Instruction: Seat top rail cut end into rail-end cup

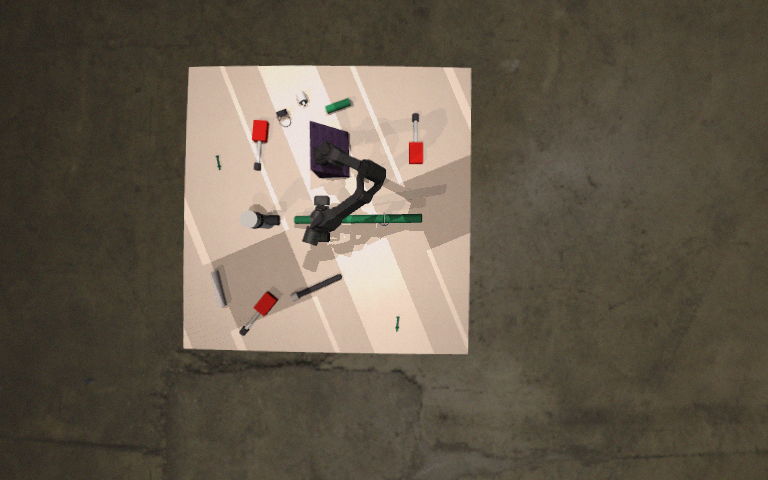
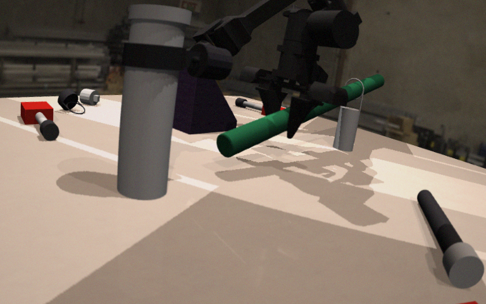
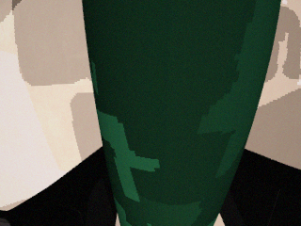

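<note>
Green round rail (image 1: 402,218) (image 2: 250,131) (image 3: 174,94), threaded through the thin loop cap (image 1: 384,223) (image 2: 362,94) on the short post! Sloping down toward the big grey post (image 1: 250,219) (image 2: 145,136), upright; cut end short of the black end cup (image 1: 272,220) (image 2: 211,61), high on the black brace band (image 2: 154,56).

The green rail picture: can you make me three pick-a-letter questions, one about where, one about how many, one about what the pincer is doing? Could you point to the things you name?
1. Where is the black band (image 2: 154,56) on the big grey post (image 1: 249,219) (image 2: 143,143)?
A) near the top
B) halfway
C) at the foot

2. How many red blocks (image 1: 259,130) (image 1: 415,152) (image 1: 265,303) (image 2: 36,114) are in the top view?
A) one
B) three
C) six

3. The pincer (image 1: 321,219) (image 2: 282,123) (image 3: 160,150) is:
A) shut, empty
B) wide open
C) shut on the green rail (image 1: 406,218) (image 2: 250,133) (image 3: 165,71)

1 A: it sits just below the cap (image 1: 249,218) (image 2: 159,14).
2 B: two blocks lie left, one right.
3 C: its fingers grip both sides.
</note>
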`<state>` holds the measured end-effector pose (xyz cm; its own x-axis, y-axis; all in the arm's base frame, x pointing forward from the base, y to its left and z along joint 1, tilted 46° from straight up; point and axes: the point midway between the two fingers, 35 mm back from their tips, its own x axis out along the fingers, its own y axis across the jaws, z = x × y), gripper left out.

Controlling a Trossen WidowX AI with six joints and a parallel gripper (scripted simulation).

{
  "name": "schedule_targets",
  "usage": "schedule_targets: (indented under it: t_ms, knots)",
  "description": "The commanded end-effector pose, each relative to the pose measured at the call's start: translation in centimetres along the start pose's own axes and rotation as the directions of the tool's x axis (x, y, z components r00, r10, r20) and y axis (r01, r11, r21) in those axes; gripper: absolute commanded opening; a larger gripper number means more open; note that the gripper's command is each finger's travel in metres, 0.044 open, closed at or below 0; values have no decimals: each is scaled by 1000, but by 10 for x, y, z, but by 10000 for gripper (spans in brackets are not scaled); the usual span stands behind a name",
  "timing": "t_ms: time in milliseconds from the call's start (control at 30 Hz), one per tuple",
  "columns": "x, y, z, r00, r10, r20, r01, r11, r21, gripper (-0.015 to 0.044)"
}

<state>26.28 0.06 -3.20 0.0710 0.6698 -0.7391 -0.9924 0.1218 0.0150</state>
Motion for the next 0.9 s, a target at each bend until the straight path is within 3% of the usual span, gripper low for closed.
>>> schedule_targets:
  t_ms: [0,267,867]
  knots:
    - [-26,-8,-7,995,-28,-92,27,999,-17,0]
    - [-73,-4,-20,963,-22,-268,18,1000,-17,0]
    - [-68,-2,-18,968,-10,-250,8,1000,-6,0]
